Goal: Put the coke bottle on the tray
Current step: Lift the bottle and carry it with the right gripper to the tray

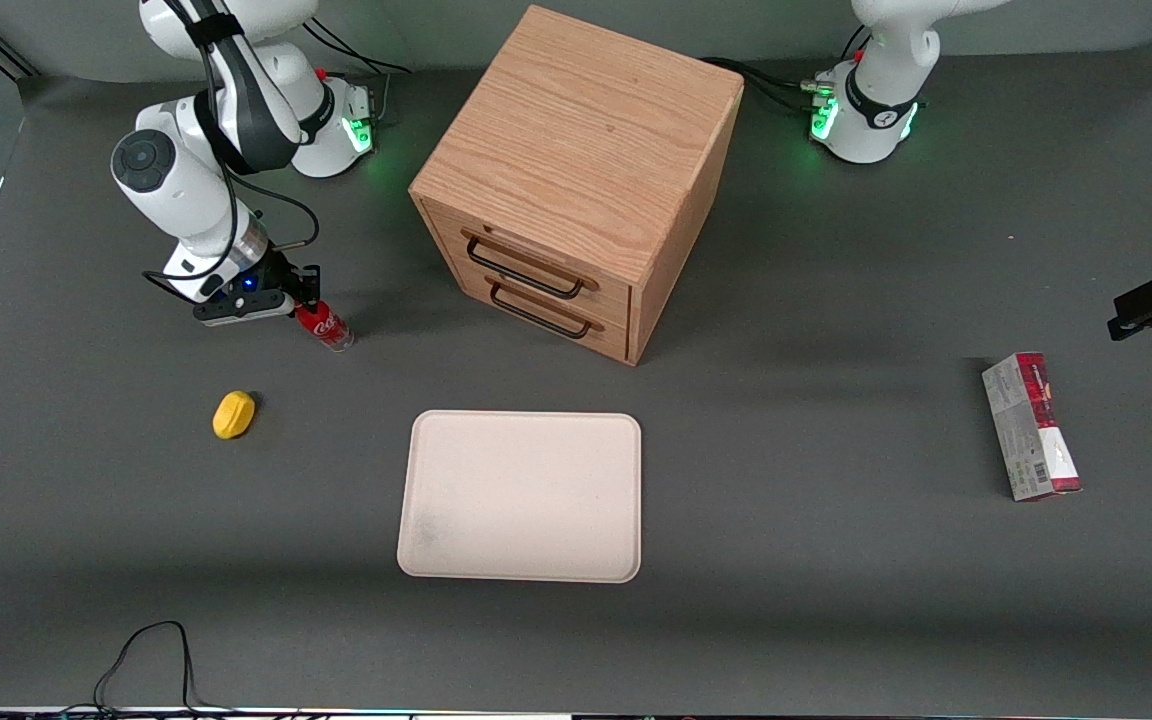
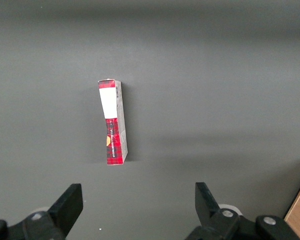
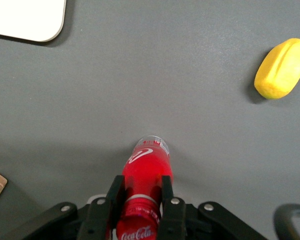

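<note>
The coke bottle (image 1: 325,326), small and red with white script and a clear base, is upright, with its base at or just above the table, between the working arm's base and the front camera. My right gripper (image 1: 308,299) is shut on its neck just below the cap. In the right wrist view the fingers (image 3: 116,186) press both sides of the bottle (image 3: 149,162), with the gripper (image 3: 141,182) around the neck. The beige tray (image 1: 521,495) lies flat and empty, nearer the front camera than the wooden cabinet; one corner shows in the right wrist view (image 3: 25,17).
A yellow lemon-like object (image 1: 233,414) (image 3: 282,68) lies near the bottle, closer to the front camera. A wooden drawer cabinet (image 1: 576,150) stands mid-table, above the tray. A red-and-grey carton (image 1: 1031,425) (image 2: 113,122) lies toward the parked arm's end.
</note>
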Controlling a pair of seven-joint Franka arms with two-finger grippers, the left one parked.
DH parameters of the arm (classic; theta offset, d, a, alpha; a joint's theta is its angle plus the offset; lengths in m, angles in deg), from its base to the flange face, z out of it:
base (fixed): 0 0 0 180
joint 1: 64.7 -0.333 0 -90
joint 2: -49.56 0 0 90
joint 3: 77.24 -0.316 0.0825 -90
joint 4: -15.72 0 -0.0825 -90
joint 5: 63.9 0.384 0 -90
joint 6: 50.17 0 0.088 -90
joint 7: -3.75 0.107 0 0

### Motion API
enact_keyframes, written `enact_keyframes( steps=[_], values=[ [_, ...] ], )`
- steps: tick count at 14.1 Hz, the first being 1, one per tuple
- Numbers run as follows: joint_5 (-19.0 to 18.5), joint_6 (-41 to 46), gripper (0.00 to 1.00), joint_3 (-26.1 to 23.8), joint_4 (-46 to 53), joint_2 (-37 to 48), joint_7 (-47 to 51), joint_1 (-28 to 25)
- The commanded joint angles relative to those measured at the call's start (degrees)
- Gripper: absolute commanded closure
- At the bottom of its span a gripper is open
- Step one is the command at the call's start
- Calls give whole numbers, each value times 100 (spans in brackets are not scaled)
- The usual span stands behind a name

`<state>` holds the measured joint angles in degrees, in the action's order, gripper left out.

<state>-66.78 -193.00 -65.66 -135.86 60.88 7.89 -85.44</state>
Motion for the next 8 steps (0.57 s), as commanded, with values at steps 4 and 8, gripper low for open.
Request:
enact_keyframes(
  steps=[4, 8],
  values=[
    [-90, 1190, 100, 11, 1013, 72, 123, -9],
    [-21, 3412, 100, 11, 3329, -593, 253, -1]
  ],
)
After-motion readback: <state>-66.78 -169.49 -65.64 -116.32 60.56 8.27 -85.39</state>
